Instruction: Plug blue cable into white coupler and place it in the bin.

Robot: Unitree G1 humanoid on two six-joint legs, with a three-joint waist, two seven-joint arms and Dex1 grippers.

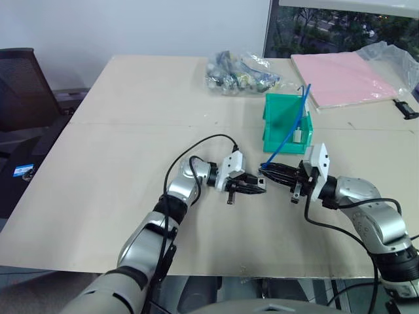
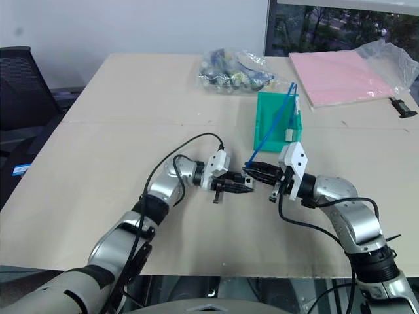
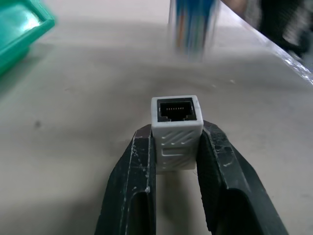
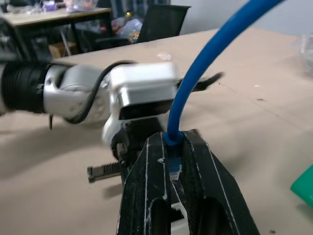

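Observation:
My left gripper lies low over the table near its middle, pointing right, and is shut on the white coupler. The coupler's dark socket faces up. Just to the right, my right gripper points left toward it, shut on the blue cable right behind its plug. The two gripper tips sit close together but apart. From that grip the blue cable rises up and away into the teal-green bin, which stands upright just behind both grippers. Its far end pokes above the bin's rim.
A clear bag of parts lies behind the bin. A pink sheet in plastic and a black item sit at the back right. A black chair stands off the table's left side. The table's front edge runs close below the arms.

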